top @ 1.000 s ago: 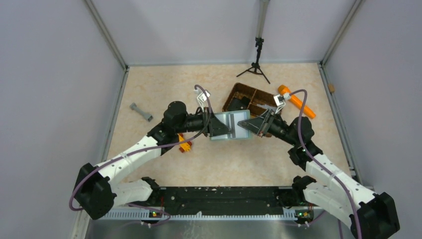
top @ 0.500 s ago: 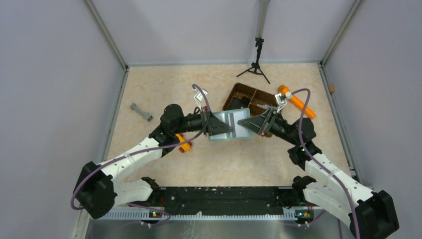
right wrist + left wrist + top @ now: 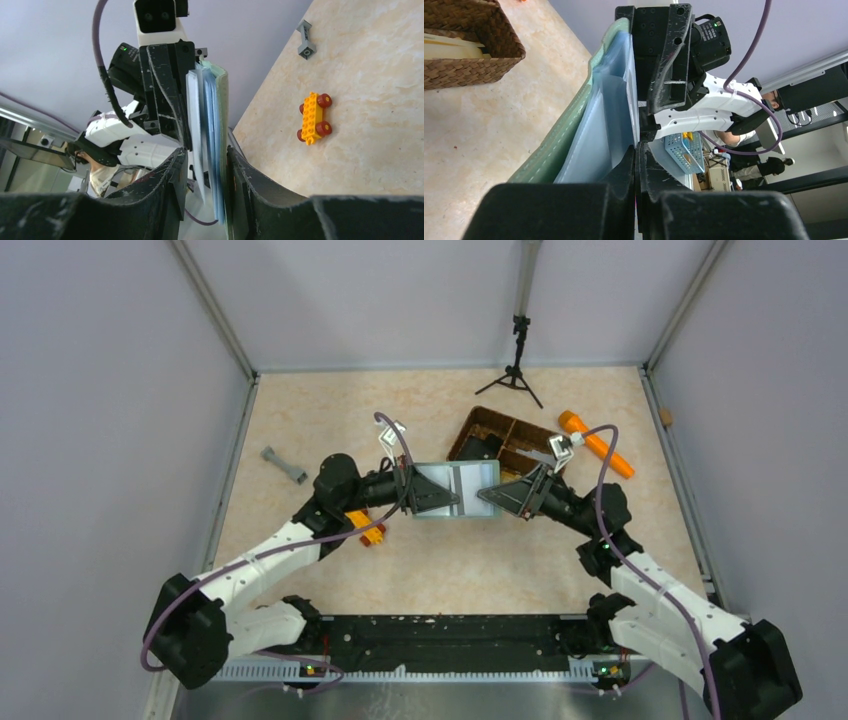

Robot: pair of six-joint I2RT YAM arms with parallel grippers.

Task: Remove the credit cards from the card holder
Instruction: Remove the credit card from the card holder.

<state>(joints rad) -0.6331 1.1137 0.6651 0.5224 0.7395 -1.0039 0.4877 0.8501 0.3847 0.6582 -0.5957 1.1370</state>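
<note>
The sage green card holder (image 3: 455, 480) hangs open in the air between both grippers, above the table's middle. In the left wrist view its green cover (image 3: 574, 135) and pale blue inner pockets run up from my jaws. My left gripper (image 3: 450, 502) (image 3: 638, 150) is shut on a thin edge at the holder's inner side; whether that is a card or a flap is hidden. In the right wrist view the holder (image 3: 222, 100) stands edge-on between my right gripper's (image 3: 482, 496) (image 3: 205, 165) parted fingers. One finger lies against the green cover; a gap shows at the other.
The brown woven basket (image 3: 480, 425) (image 3: 474, 55) sits just behind the holder. A yellow toy car (image 3: 371, 533) (image 3: 313, 117) lies under the left arm. A grey dumbbell-shaped piece (image 3: 283, 465), an orange object (image 3: 595, 445) and a small black tripod (image 3: 517, 370) are further off.
The left arm has risen slightly, and the holder looks about as open as before. The right gripper has hardly moved.
</note>
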